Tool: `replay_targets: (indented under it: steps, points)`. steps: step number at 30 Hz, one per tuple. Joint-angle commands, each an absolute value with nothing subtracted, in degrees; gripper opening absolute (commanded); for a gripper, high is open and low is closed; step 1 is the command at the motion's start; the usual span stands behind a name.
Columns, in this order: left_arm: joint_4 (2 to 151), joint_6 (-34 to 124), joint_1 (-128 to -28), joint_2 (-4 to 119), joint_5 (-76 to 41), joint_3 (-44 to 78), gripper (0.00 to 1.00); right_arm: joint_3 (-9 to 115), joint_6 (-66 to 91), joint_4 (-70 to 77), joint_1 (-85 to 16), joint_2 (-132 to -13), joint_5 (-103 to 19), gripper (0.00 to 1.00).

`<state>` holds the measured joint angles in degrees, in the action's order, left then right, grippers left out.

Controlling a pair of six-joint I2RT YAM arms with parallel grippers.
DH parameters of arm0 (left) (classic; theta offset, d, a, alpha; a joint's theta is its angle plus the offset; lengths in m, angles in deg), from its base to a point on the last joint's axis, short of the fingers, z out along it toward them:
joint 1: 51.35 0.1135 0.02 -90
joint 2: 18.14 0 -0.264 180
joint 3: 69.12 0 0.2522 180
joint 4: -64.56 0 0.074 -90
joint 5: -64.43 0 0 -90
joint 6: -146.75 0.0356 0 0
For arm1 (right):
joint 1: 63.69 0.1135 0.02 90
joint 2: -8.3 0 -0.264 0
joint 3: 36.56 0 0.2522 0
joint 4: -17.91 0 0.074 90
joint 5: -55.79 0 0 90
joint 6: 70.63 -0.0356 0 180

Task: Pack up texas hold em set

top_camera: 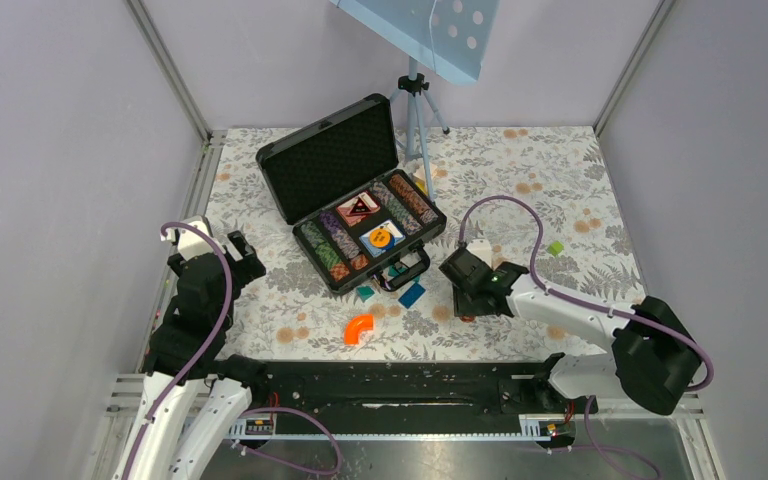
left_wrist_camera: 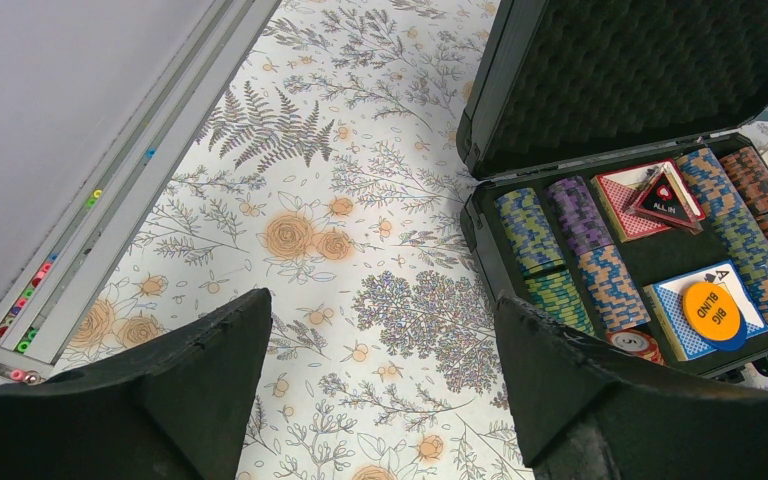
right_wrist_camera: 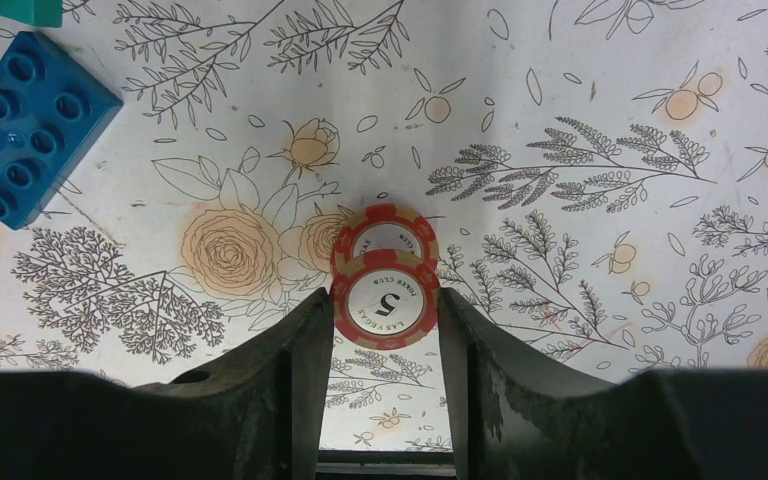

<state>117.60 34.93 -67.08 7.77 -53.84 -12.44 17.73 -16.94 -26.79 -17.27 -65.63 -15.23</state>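
Right gripper (right_wrist_camera: 384,312) is pinching a red chip (right_wrist_camera: 384,296) by its rim, overlapping a second chip (right_wrist_camera: 385,238) on the table (right_wrist_camera: 580,90), presumably to carry it to the open briefcase (top_camera: 330,165) sitting far-centre; left gripper (left_wrist_camera: 382,320) is hanging wide and empty, left of the case

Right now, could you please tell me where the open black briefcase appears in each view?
Top external: briefcase at centre, lid up.
Left wrist: briefcase fills the right side.
Right wrist: not in it.
Shared landmark: the orange Big Blind button, in both case views.
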Motion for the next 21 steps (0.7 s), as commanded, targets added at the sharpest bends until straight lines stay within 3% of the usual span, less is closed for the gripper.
replay_targets:
  steps: [1,21]
  points:
    - [115.41,35.66,-67.24,7.33,-53.39,-12.46,0.81,17.76,-18.4,-27.02,-17.81,-66.75,-14.08,0.48]
    - [115.32,35.66,-67.26,7.35,-53.47,-12.46,0.81,18.8,-17.8,-25.37,-18.4,-69.37,-12.59,0.48]
